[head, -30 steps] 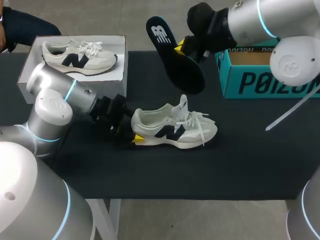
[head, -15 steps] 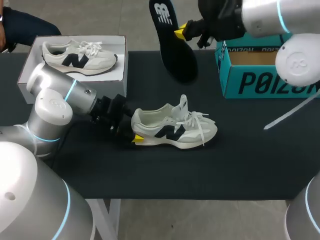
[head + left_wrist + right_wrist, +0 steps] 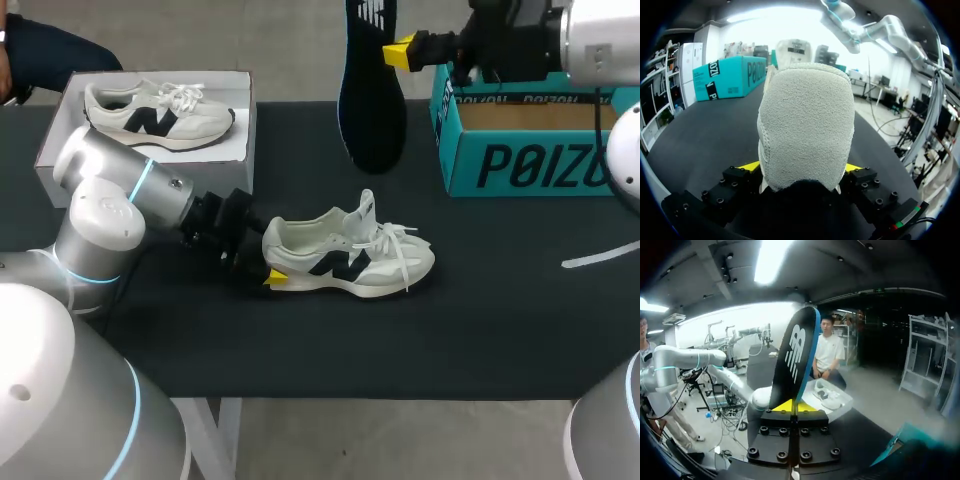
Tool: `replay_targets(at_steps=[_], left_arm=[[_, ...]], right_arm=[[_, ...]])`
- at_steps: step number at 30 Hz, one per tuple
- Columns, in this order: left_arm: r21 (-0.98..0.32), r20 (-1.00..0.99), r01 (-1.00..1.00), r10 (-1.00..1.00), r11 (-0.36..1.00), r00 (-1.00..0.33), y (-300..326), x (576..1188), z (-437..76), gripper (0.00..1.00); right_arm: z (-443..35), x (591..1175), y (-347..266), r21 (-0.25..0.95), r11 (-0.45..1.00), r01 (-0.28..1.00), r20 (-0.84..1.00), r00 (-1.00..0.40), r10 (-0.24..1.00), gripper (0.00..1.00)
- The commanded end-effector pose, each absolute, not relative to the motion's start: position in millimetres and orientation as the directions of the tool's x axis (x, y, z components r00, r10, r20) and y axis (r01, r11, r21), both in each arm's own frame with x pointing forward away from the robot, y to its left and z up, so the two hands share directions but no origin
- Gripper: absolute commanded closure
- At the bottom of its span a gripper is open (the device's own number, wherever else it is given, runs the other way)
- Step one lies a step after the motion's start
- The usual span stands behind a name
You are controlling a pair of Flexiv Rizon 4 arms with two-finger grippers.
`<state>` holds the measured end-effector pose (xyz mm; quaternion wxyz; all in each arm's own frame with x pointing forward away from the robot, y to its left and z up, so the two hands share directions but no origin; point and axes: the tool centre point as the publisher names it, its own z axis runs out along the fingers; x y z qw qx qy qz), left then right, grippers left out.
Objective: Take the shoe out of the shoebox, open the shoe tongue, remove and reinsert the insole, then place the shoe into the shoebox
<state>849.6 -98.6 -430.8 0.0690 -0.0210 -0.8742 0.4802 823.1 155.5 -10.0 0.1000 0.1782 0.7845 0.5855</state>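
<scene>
The pale grey-and-white suede sneaker with a dark side logo (image 3: 350, 258) lay on its sole in the middle of the black desk (image 3: 480, 330). Its long axis ran across the desk, heel toward the left arm and toe toward the right. The left gripper (image 3: 262, 272) sat low at the desk surface, one yellow tip on each side of the heel in the left wrist view, clamping the sneaker there. The left arm's forearm slanted in from the left, close to the desk.

The flat black foam insole with a white logo (image 3: 372, 110) hung in the air, beyond the sneaker and above it. Its long axis was nearly upright, the broad end pointing down toward the desk. The right gripper (image 3: 405, 52) pinched it by one edge near the upper end, fingers pressed onto the thin foam. The right arm came in high from the right with its wrist roughly level, beside the far-left corner of the open teal cardboard shoebox (image 3: 530, 160).

The sneaker's mouth faced up with the tongue raised. Reinsertion seemingly depended on bringing the insole's lower end nearer and down to the mouth, then tilting it toward the toe. The right arm carried the insole and the left was nearer the sneaker, bracing it.

A white open tray (image 3: 60, 140) with a second pale sneaker (image 3: 155, 112) sat at the far left.
</scene>
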Motion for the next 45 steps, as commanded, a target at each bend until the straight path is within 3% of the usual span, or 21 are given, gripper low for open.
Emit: replay_targets(at_steps=[1, 20, 39, 45], left_arm=[[-0.841, 0.100, -0.029, 0.103, 0.540, -0.990, -99.8, 849.5, -431.7, 1.00], [-0.841, 0.100, -0.029, 0.103, 0.540, -0.990, -99.8, 849.5, -431.7, 1.00], [-0.841, 0.100, -0.029, 0.103, 0.540, -0.990, -99.8, 849.5, -431.7, 1.00], [-0.841, 0.100, -0.029, 0.103, 0.540, -0.990, -99.8, 849.5, -431.7, 1.00]], right_arm=[[-6.1, 803.6, 142.3, 0.948, 0.277, 0.154, 0.034, -0.919, 0.394, 1.00], [-7.7, 735.1, 147.8, 0.937, 0.219, 0.271, 0.158, -0.891, 0.425, 1.00], [-8.1, 734.2, 148.4, 0.929, 0.250, 0.271, 0.144, -0.891, 0.431, 1.00], [-21.1, 734.5, 149.2, 0.901, 0.225, 0.372, 0.247, -0.865, 0.437, 1.00]])
